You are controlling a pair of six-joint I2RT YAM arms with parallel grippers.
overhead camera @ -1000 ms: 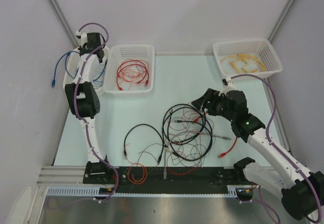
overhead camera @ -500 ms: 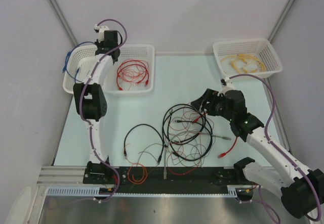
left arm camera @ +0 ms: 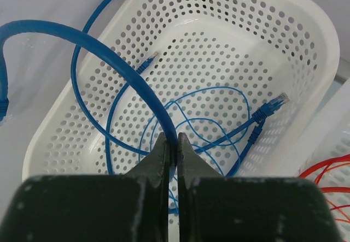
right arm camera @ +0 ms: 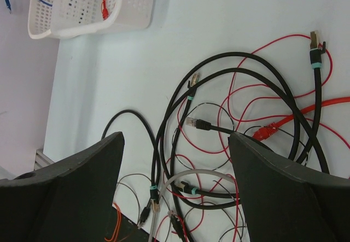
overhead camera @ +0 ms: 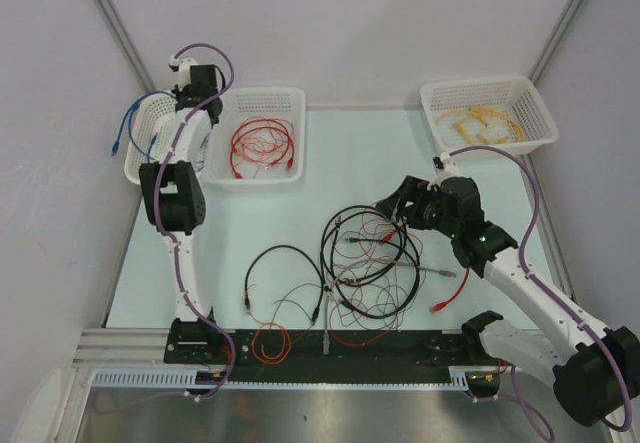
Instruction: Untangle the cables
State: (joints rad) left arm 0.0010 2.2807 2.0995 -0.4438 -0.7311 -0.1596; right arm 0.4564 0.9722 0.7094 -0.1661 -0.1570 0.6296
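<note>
Left wrist view shows the left fingers (left arm camera: 163,152) pressed together on a thick blue cable (left arm camera: 109,48), which arches up and away to the left. Below them sits a white perforated basket (left arm camera: 295,29) with thinner blue loops and plug ends lying inside. Right wrist view shows the right fingers (right arm camera: 98,165) spread wide with nothing between them, hanging above the tangle of cables (right arm camera: 240,116): black loops, thin red wire and a red plug, all crossing one another on the pale tabletop (right arm camera: 219,12). Only the top external view gives the whole layout: the tangle lies at the near middle of the tabletop, just beside the right fingers (overhead camera: 390,203), and the left fingers (overhead camera: 190,91) are over the far-left basket. A 2nd basket (overhead camera: 262,93) beside it holds a coiled red cable (overhead camera: 262,143), and a 3rd basket (overhead camera: 487,85) at the far right holds a yellow cable (overhead camera: 485,123). In that view I cannot tell how either pair of fingers stands.
</note>
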